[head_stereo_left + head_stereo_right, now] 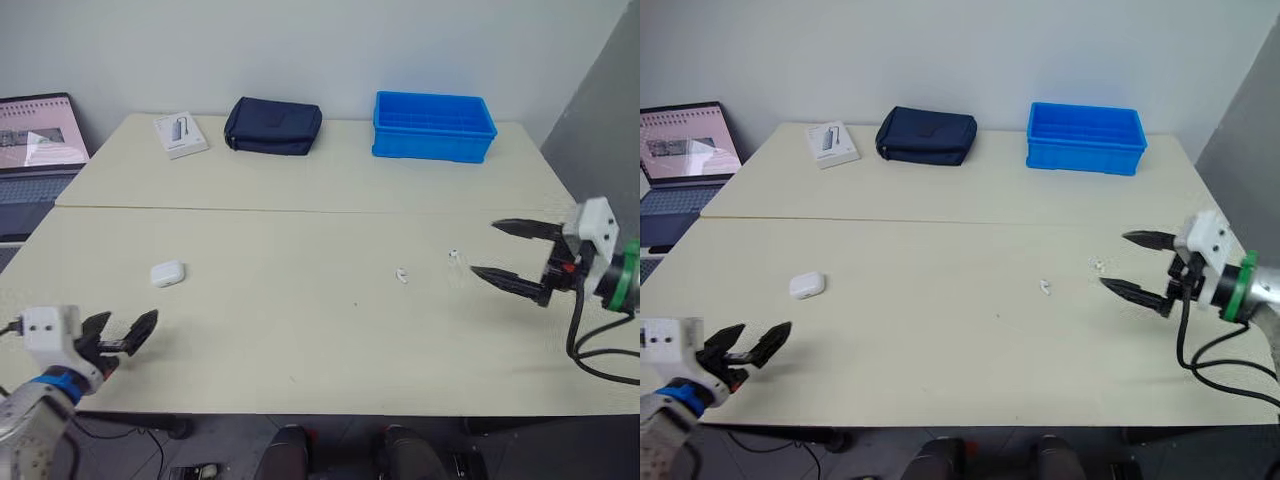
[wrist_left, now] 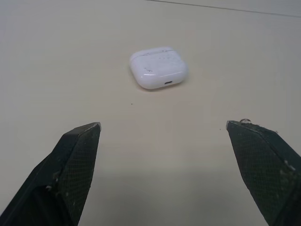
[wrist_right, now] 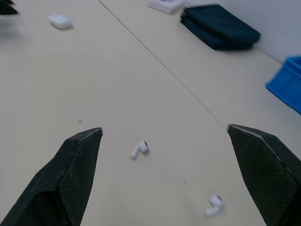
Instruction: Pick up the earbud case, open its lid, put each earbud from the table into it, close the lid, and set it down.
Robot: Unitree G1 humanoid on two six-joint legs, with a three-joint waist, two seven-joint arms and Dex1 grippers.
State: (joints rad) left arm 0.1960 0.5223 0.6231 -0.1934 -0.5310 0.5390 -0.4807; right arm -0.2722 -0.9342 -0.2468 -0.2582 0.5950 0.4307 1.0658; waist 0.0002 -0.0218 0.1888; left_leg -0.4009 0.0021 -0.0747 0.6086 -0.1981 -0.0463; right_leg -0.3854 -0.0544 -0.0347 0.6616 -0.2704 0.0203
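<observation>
The white earbud case (image 1: 168,273) lies shut on the cream table's left side; the left wrist view shows the case (image 2: 158,68) just ahead of my fingers. My left gripper (image 1: 122,334) stands open near the front left edge, a short way from the case. Two white earbuds lie right of centre: one earbud (image 1: 402,275) nearer the middle, the other earbud (image 1: 454,255) further right. The right wrist view shows both, the first earbud (image 3: 139,149) and the second earbud (image 3: 213,204). My right gripper (image 1: 495,250) hangs open just right of them, empty.
A blue bin (image 1: 432,126), a dark blue pouch (image 1: 272,125) and a small white box (image 1: 180,134) stand along the table's far edge. A laptop (image 1: 38,140) sits off the far left corner. A seam (image 1: 300,211) runs across the tabletop.
</observation>
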